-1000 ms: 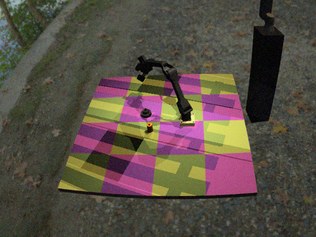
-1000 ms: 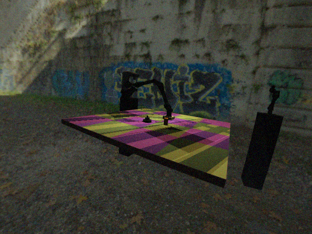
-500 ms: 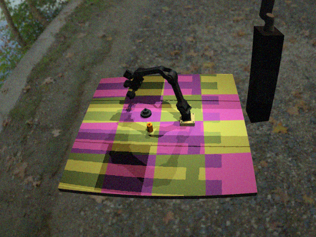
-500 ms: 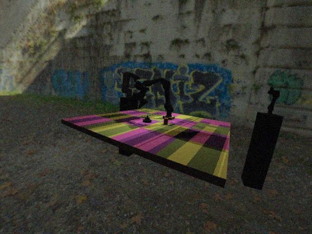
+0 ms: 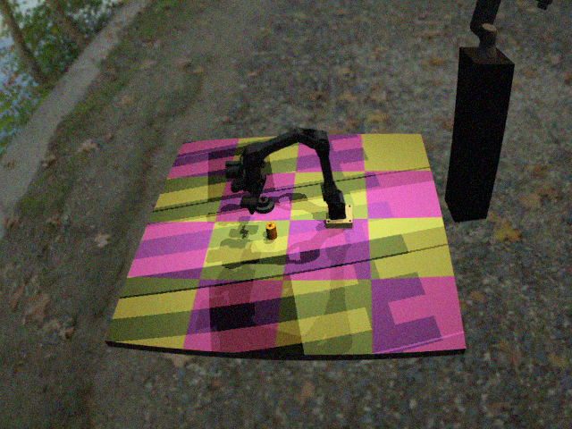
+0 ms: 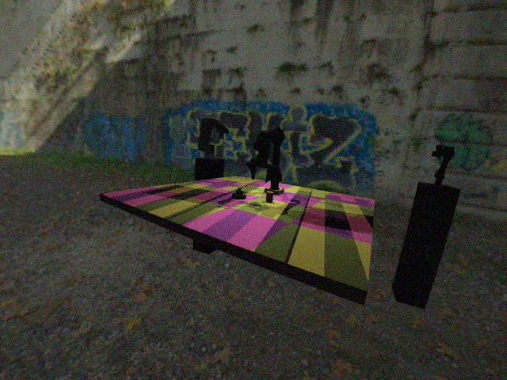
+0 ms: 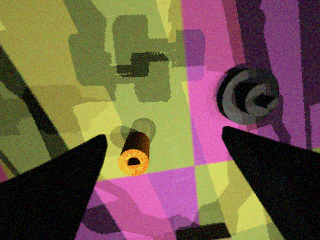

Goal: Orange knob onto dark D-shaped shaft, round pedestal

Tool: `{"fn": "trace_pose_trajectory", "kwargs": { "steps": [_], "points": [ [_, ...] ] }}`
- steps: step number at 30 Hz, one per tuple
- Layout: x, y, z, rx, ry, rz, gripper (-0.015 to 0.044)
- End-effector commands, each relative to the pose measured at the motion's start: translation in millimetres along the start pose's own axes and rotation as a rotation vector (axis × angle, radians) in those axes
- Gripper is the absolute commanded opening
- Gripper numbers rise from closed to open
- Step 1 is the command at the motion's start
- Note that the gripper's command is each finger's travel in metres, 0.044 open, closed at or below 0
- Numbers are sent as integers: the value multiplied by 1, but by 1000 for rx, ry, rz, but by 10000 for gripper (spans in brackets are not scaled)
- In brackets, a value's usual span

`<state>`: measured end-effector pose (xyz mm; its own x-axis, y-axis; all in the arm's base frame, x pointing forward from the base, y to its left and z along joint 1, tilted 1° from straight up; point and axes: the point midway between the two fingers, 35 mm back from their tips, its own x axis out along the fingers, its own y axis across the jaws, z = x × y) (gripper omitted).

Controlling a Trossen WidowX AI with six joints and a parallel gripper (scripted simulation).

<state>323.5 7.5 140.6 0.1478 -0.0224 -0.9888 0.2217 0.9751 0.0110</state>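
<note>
The orange knob (image 5: 271, 231) (image 6: 269, 196) (image 7: 137, 145) stands upright on the table, with a bright orange top and a dark D-like hole facing up. The round dark pedestal (image 5: 265, 207) (image 6: 238, 195) (image 7: 231, 107) stands apart from it, to the right in the wrist view, with its dark shaft (image 7: 262, 99) pointing up. The shaft's flat side cannot be made out. My gripper (image 6: 260, 179) (image 7: 165, 135) is open and empty, pointing down above the table. In the wrist view the knob shows between the fingers, nearer the left one; the pedestal shows beyond the right fingertip.
The checkered pink and yellow table (image 5: 406, 194) (image 6: 245, 235) carries shadows. The arm's pale base plate (image 5: 346, 223) is fixed right of the knob in the top view. A black pillar (image 5: 480, 138) (image 6: 425, 245) with another dark arm stands off the table's edge.
</note>
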Motion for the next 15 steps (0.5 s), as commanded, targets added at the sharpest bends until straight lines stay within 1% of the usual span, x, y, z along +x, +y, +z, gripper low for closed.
{"fn": "trace_pose_trajectory", "kwargs": {
  "steps": [1, 5, 9, 13, 15],
  "points": [
    [-6, 35, -46, -44, 98, 7, 440],
    [-8, 41, -59, -52, 115, 5, 440],
    [-6, 41, -60, -52, 115, 5, 440],
    [25, 41, -64, -52, 115, 5, 440],
    [27, 41, -64, -52, 115, 5, 440]
  ]
}}
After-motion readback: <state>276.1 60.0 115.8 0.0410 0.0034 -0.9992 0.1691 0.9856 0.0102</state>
